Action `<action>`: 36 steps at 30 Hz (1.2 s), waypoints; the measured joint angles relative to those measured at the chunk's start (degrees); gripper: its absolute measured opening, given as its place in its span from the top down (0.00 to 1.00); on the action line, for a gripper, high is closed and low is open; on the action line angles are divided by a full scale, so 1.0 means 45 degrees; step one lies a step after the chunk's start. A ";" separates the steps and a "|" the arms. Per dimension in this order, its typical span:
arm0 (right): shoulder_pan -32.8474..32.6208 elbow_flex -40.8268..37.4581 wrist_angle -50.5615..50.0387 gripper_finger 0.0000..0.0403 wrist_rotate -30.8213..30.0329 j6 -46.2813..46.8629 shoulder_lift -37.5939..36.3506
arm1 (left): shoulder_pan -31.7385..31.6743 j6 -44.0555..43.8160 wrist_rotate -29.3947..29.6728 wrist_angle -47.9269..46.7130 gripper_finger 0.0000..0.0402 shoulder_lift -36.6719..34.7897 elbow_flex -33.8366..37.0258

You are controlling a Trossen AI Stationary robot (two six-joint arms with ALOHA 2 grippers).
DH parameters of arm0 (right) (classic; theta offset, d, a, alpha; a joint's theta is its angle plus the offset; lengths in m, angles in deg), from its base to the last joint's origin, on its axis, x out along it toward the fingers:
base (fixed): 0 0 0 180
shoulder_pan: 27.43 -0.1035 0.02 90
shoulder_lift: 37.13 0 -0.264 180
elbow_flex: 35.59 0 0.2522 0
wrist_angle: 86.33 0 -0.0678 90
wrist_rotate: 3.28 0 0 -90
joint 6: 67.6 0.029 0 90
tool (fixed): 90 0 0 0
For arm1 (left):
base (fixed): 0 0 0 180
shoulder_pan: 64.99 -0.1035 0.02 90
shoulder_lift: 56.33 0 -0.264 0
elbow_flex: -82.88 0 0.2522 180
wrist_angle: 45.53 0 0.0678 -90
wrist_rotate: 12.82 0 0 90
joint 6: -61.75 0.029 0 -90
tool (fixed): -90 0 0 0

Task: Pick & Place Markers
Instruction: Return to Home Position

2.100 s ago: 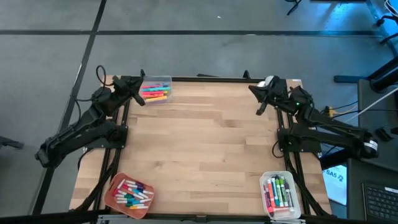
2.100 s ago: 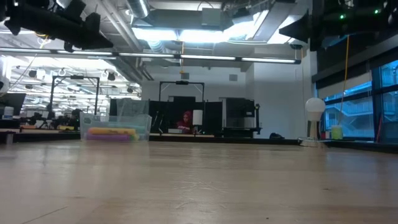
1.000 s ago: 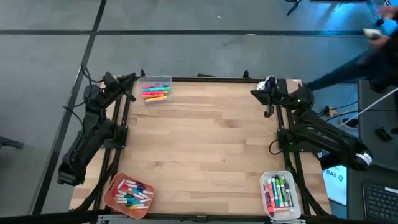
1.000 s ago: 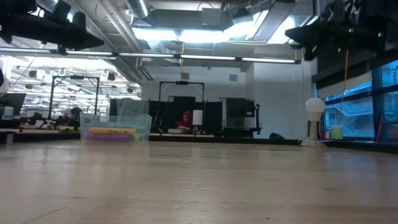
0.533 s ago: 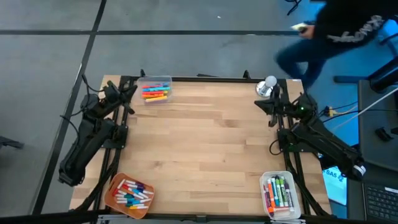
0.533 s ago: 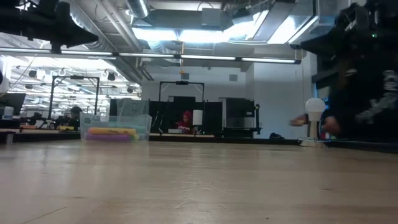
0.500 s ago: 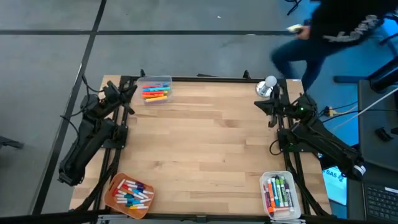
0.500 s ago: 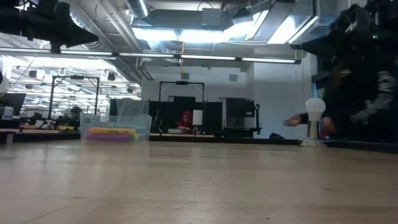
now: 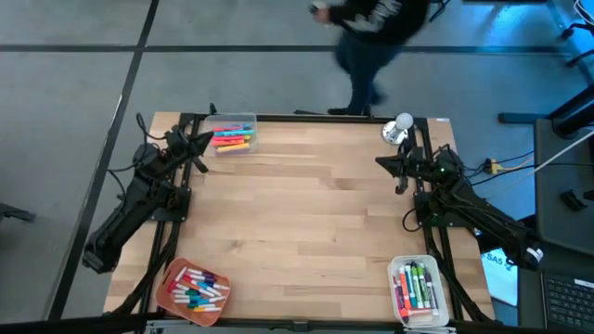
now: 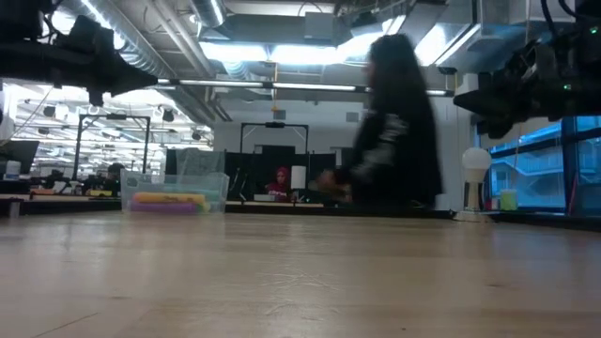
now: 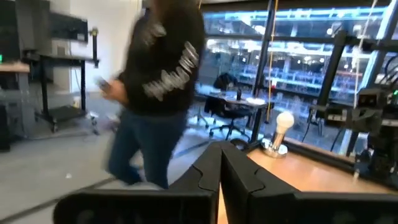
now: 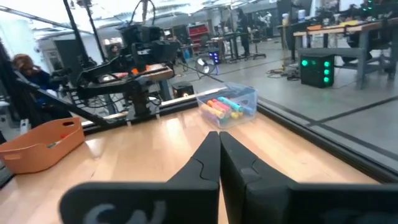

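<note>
Markers lie in three containers. A clear bin [image 9: 232, 133] [image 12: 227, 107] [image 10: 174, 193] at the far left corner holds orange, pink and green ones. An orange tray [image 9: 192, 289] [image 12: 43, 140] sits at the near left, and a white bin [image 9: 417, 289] at the near right. My left gripper [image 9: 201, 148] [image 11: 221, 163] hovers shut at the left edge, just left of the clear bin. My right gripper [image 9: 386, 163] [image 12: 219, 152] hovers shut at the right edge, near the light bulb. Neither touches anything.
A white light bulb on a silver base [image 9: 401, 127] [image 11: 283, 127] stands at the far right corner. A person in a dark top [image 9: 371, 32] [image 10: 394, 131] walks past beyond the far edge. Bare wooden tabletop [image 9: 297, 213] spreads between the containers.
The person has walked from the right toward the left beyond the table's far edge. My left gripper has moved a little toward the near edge. My right gripper has drifted slightly toward the near edge. Both have stayed shut.
</note>
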 joint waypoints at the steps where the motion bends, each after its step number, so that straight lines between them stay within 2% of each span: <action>1: -0.0047 0.0000 -0.0017 1.00 -0.0054 -0.0080 0.0032 | 0.0149 -0.0021 0.0180 0.0062 1.00 0.0000 0.0198; 5: -0.0315 0.0000 -0.0040 1.00 -0.0030 -0.0113 0.0115 | 0.1037 -0.0804 0.0699 0.1074 1.00 0.0019 0.1270; 7: -0.0597 0.0000 -0.0038 1.00 0.0161 -0.0001 0.0115 | 0.1697 -0.0848 0.1005 0.0530 1.00 0.0103 0.1296; 14: -0.1890 0.0000 0.0058 1.00 -0.0051 -0.0008 0.0120 | 0.4428 -0.0371 0.3037 0.0690 1.00 0.0214 0.1294; 19: -0.2503 0.0005 0.0353 1.00 -0.0165 -0.0720 0.0115 | 0.6799 -0.0696 0.3376 0.0689 1.00 0.0219 0.1294; 21: -0.2575 0.0005 0.0269 1.00 -0.0158 -0.1012 0.0115 | 0.7697 -0.0140 0.3748 0.0626 0.99 0.0211 0.1275; 23: -0.2615 0.0005 0.0333 1.00 0.0104 -0.0778 0.0112 | 0.8371 0.1518 0.4427 -0.0128 1.00 0.0076 0.0937; 26: -0.2610 0.0009 0.0262 1.00 0.0816 -0.0709 -0.0103 | 0.8798 0.2923 0.5233 -0.1365 1.00 0.0000 0.0021; 29: -0.2501 0.0015 -0.0152 1.00 0.0759 -0.1416 -0.0367 | 0.8763 0.3186 0.4887 -0.2971 0.99 0.0005 -0.0627; 32: -0.2190 0.0015 -0.0756 1.00 0.0373 -0.2414 -0.0610 | 0.8627 0.3208 0.4261 -0.3653 1.00 0.0000 -0.0809; 36: -0.1662 0.0015 -0.1304 1.00 0.0248 -0.2872 -0.0679 | 0.8583 0.3133 0.3346 -0.2457 0.99 0.0000 -0.0245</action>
